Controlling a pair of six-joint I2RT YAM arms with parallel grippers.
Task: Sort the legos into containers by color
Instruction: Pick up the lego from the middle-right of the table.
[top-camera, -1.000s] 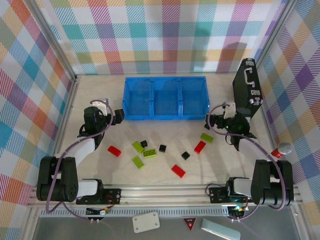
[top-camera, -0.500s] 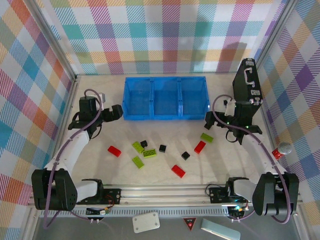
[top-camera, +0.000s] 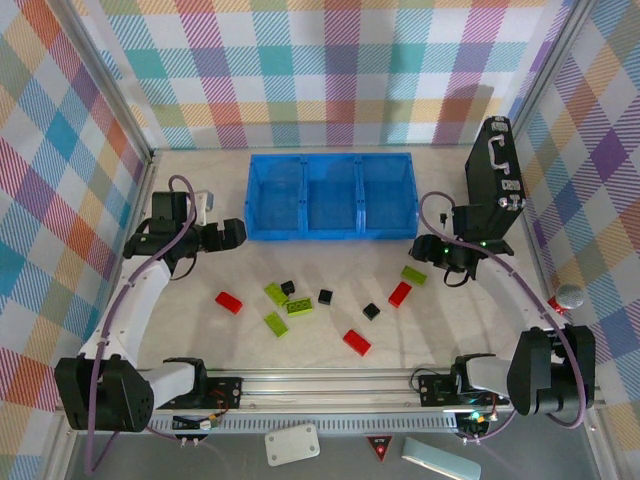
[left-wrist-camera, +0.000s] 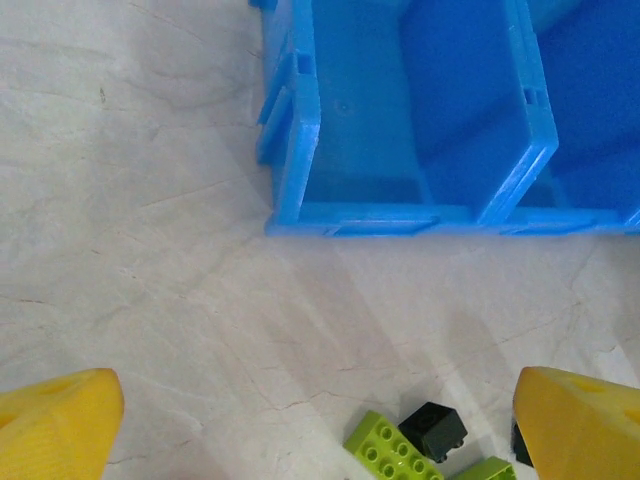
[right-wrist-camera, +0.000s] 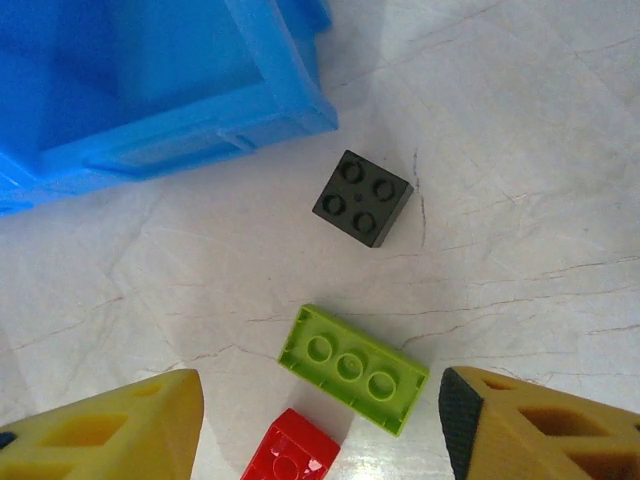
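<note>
The left claw (top-camera: 232, 233) is held wide apart, gripping nothing, above the table (top-camera: 200, 330) just left of the blue bin (top-camera: 330, 236). The right claw (right-wrist-camera: 322, 430) is seen partly spread and empty, with a lime-green lego (right-wrist-camera: 353, 368) lying between its fingers and a black lego (right-wrist-camera: 362, 198) beyond. Other legos (top-camera: 300, 306) are scattered on the table before the bin.

Red, lime, black legos (top-camera: 299, 306) scattered loose, before blue three-compartment containers (top-camera: 330, 233)
</note>
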